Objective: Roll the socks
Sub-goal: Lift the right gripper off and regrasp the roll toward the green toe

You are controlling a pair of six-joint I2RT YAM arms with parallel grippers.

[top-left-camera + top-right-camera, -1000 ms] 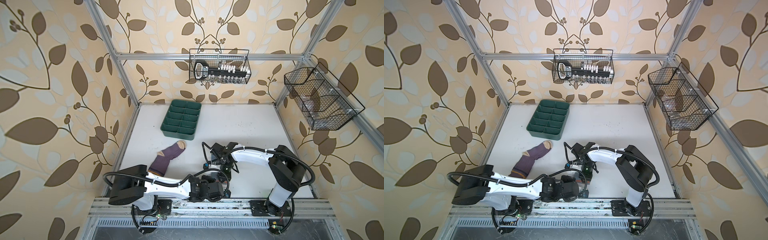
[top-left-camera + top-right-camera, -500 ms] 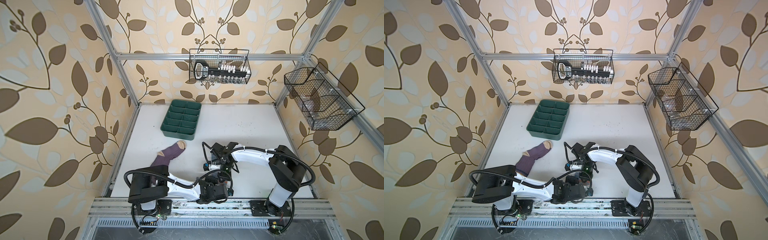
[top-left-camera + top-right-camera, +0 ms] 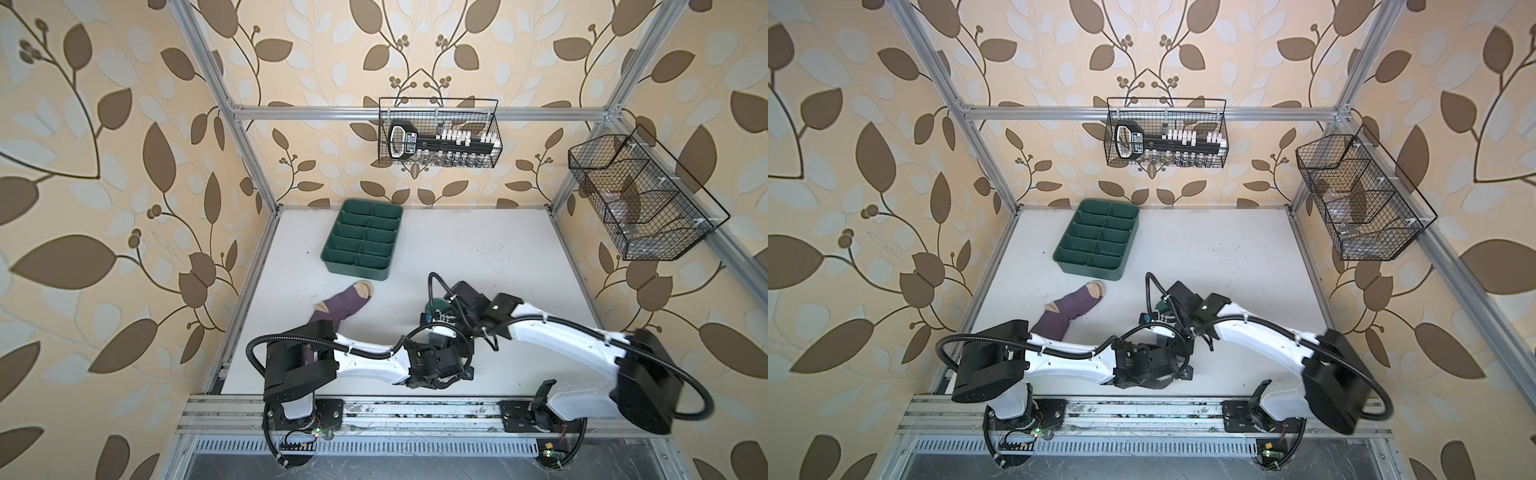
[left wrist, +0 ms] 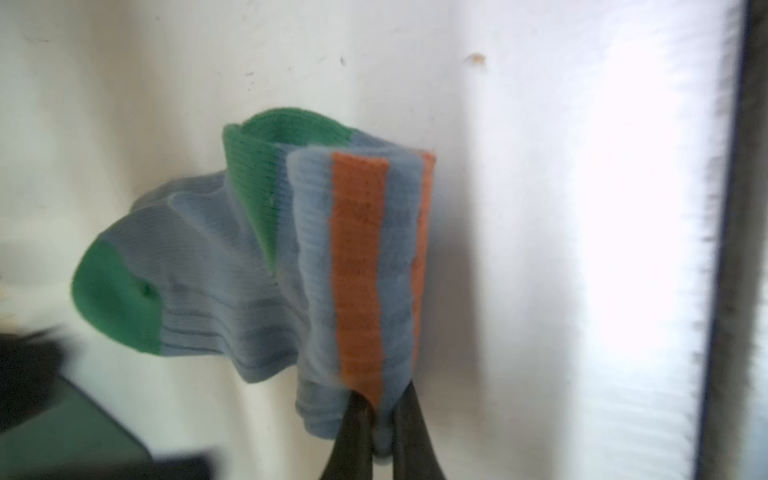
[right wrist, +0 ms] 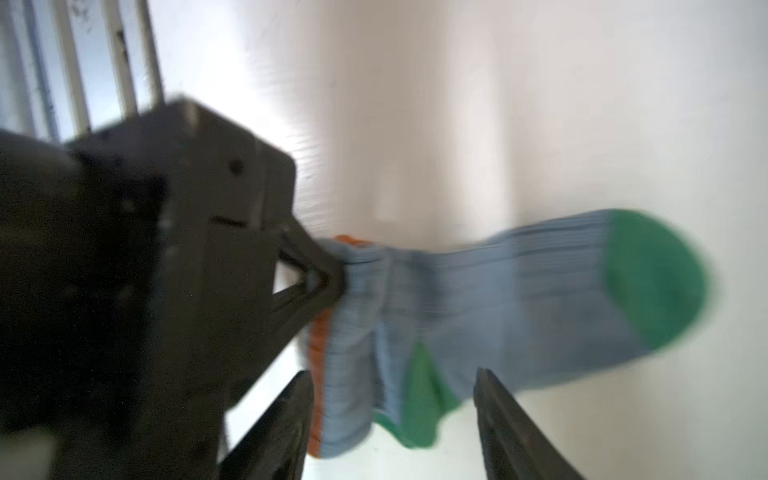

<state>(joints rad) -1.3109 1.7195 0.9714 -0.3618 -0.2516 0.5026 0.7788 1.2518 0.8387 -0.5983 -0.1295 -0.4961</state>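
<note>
One purple sock diagonal, toe toward tray; blue sock in left jaws

Left arm is hiding the cuff of the purple sock in both top views, while blur is smearing the blue sock in right wrist view.

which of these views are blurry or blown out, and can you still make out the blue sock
Right wrist view: motion-smeared, with the light blue sock and the left gripper pinching it both streaky. Left wrist view: the sock is fairly sharp, ribs and orange stripe readable, but glare washes out the table beside it. Both top views: evenly lit and sharp, and the purple sock is crisp.
</note>
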